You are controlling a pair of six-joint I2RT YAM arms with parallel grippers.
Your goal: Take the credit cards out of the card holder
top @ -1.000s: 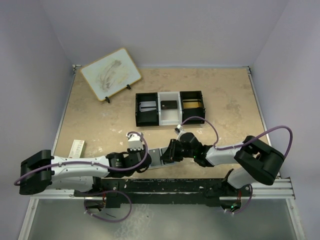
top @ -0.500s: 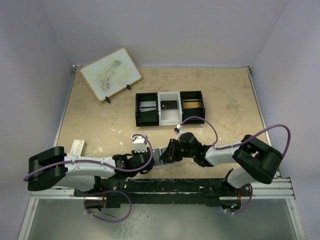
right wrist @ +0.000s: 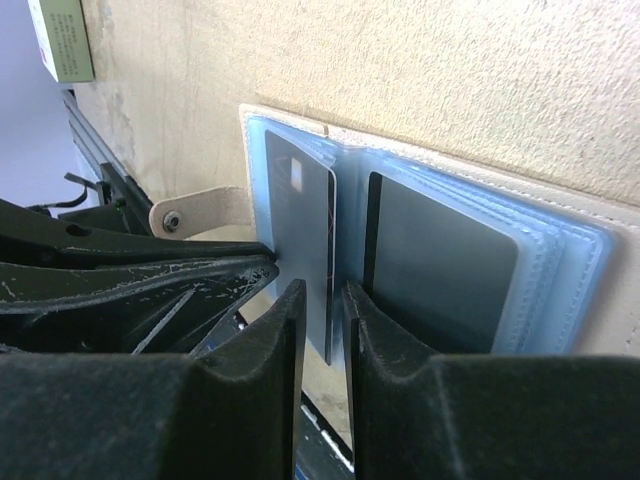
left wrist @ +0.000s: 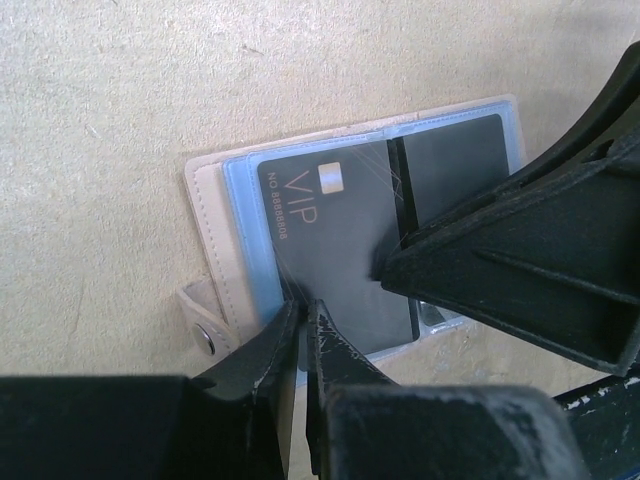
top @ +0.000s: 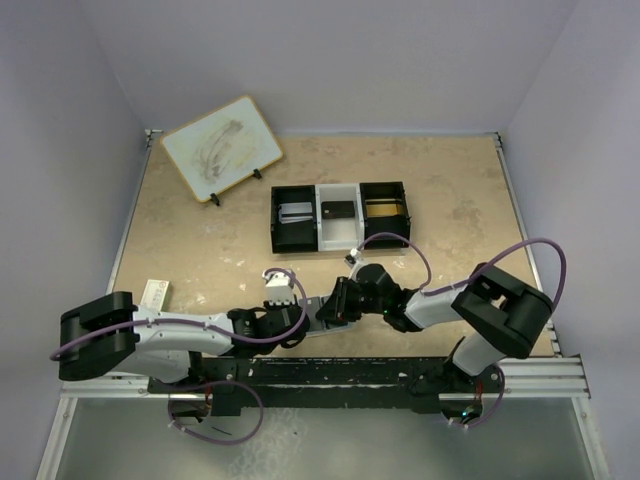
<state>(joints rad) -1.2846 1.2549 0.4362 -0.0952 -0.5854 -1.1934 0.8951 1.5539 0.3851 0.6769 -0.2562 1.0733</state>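
The card holder [top: 318, 310] lies open near the table's front edge, pale blue with a tan rim [left wrist: 215, 225]. A dark grey VIP card [left wrist: 330, 240] sits in its left sleeve and a second dark card [left wrist: 455, 160] in the right half. My left gripper [left wrist: 301, 306] is shut on the holder's near sleeve edge. My right gripper [right wrist: 325, 290] reaches in from the right. Its jaws stand narrowly apart either side of the grey card's [right wrist: 300, 230] free edge, with thin gaps showing. In the top view the grippers meet over the holder, left [top: 298, 318] and right [top: 336, 303].
A black-and-white three-compartment tray [top: 274, 218] behind the holder holds a silvery card [top: 295, 212], a dark card [top: 338, 210] and a gold one [top: 383, 209]. A wood-framed whiteboard [top: 221, 148] stands back left. A small box [top: 154, 294] lies at the left edge.
My left arm has pushed right, bringing its gripper onto the holder's near edge. My right gripper has edged slightly left over the holder. The holder has stayed in place.
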